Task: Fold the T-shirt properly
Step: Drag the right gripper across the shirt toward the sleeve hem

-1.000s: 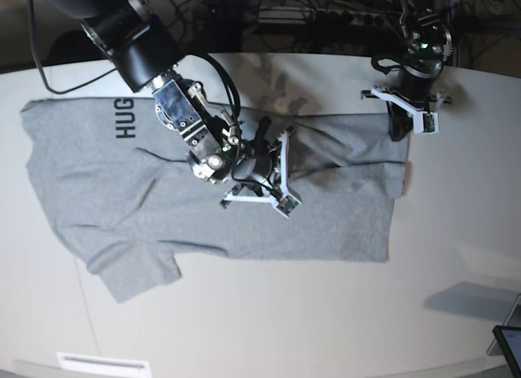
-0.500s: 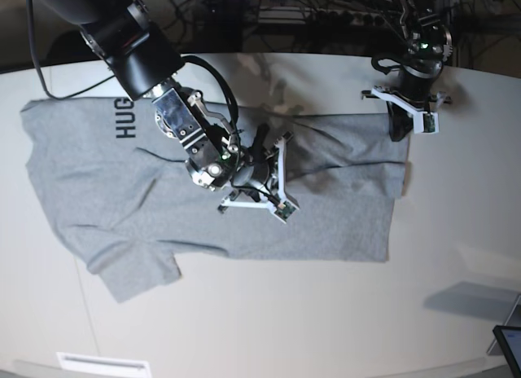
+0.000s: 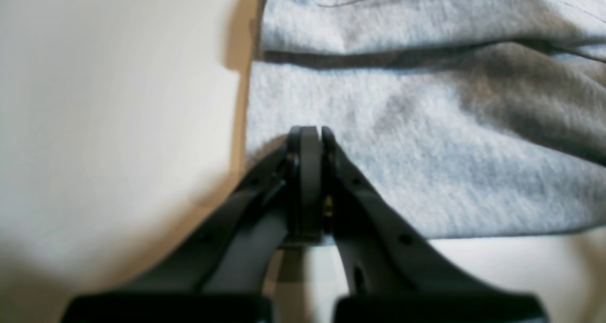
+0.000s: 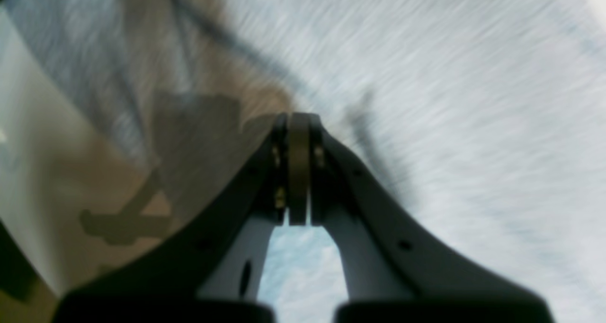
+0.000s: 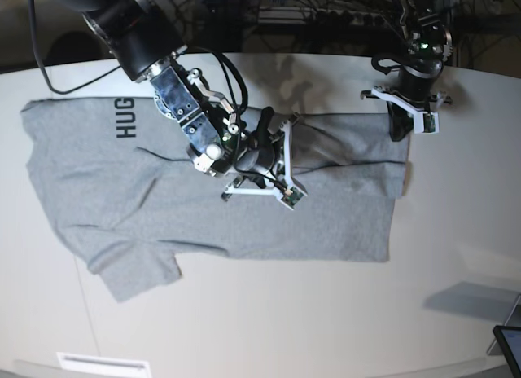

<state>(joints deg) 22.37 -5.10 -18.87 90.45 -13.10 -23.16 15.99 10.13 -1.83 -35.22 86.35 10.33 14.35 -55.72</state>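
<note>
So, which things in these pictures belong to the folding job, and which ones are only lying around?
Belongs to the job:
- T-shirt, grey, spread on the table
- left hand, shut, at the shirt's edge
- right hand, shut, over the middle of the shirt

Only lying around:
- dark device at the table's corner
- cables behind the table

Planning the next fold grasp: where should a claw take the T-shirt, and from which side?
Probably the T-shirt hem corner nearest the camera in the base view. Come from the bare table beside it: that edge lies flat, straight and uncovered, so a low sideways approach can pinch it.
</note>
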